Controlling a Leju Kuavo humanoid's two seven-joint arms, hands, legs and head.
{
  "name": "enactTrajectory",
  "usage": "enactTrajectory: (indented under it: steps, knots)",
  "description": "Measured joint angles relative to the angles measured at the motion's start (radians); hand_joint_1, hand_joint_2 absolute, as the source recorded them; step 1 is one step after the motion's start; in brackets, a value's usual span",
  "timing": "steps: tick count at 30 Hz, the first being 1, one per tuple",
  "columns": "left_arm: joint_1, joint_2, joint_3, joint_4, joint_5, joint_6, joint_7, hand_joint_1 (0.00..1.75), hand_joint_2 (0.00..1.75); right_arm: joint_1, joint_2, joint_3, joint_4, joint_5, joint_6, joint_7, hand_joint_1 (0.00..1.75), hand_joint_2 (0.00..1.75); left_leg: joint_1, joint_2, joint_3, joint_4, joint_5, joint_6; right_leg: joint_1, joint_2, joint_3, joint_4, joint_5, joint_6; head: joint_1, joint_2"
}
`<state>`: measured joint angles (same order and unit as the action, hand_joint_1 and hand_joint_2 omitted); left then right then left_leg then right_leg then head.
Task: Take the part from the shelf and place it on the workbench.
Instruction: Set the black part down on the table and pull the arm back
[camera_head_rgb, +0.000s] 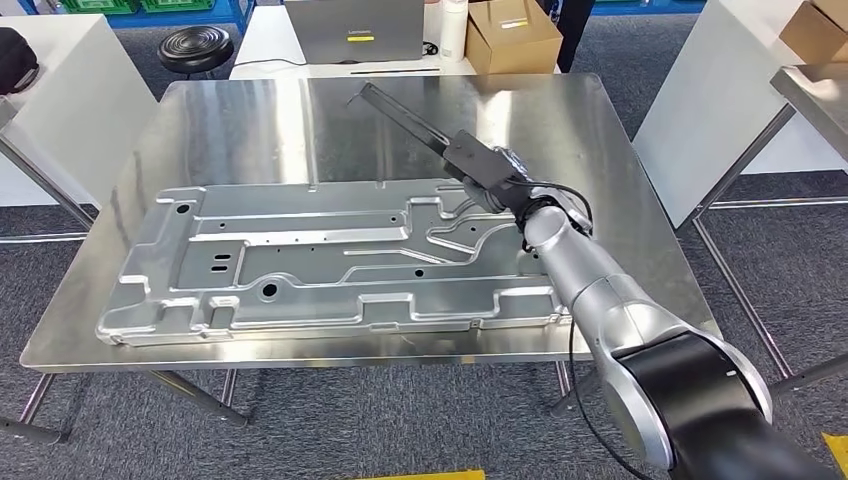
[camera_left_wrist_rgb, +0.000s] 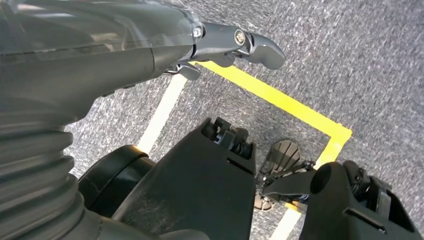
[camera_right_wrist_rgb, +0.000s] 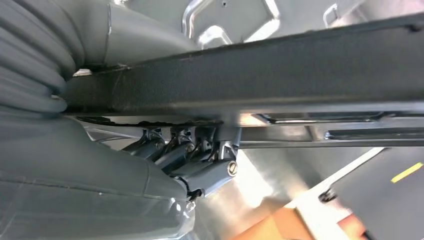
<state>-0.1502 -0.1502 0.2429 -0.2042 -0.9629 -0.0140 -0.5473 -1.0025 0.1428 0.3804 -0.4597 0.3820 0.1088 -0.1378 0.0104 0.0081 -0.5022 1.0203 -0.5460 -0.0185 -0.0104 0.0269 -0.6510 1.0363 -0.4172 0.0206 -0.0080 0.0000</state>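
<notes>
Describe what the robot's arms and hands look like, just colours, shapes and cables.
The right arm is rounded silver metal with a glossy black section near the body and a thin black cable looping along it. The right hand is dark. Up close, the left hand has a grey ribbed cover, smooth grey shell and darker fingers with visible screws.

The left hand (camera_left_wrist_rgb: 220, 47) hangs over grey speckled carpet (camera_left_wrist_rgb: 370, 65), its grey ribbed cover filling the near side of the picture and its dark fingers (camera_left_wrist_rgb: 260, 47) reaching out beyond it — slightly curled, with nothing between them. On the carpet runs a strip of yellow tape (camera_left_wrist_rgb: 280, 102) that turns a corner, and a white tape line (camera_left_wrist_rgb: 162, 115) meets it near the hand — the two together marking out a box on the floor.
</notes>
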Motion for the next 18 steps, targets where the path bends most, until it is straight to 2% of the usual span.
enactTrajectory:
  steps: [10,18]
  knots:
    - [-0.015,-0.01,-0.018,-0.004,0.001,-0.003,0.001,0.0,1.75,-0.022,0.13,0.043,0.045,-0.003,0.026,0.0,1.75,1.75,0.002,0.007,0.005,-0.002,0.0,-0.002,0.003,0.008,0.0,0.0,0.001,-0.002,-0.004,0.0]
    - [-0.014,-0.015,-0.019,-0.004,0.034,-0.002,0.0,0.0,1.75,-0.035,0.165,0.091,0.07,0.026,0.023,0.021,1.75,1.75,0.001,0.005,0.005,-0.002,0.0,-0.002,0.002,0.007,0.002,0.0,0.001,-0.002,-0.002,0.0]
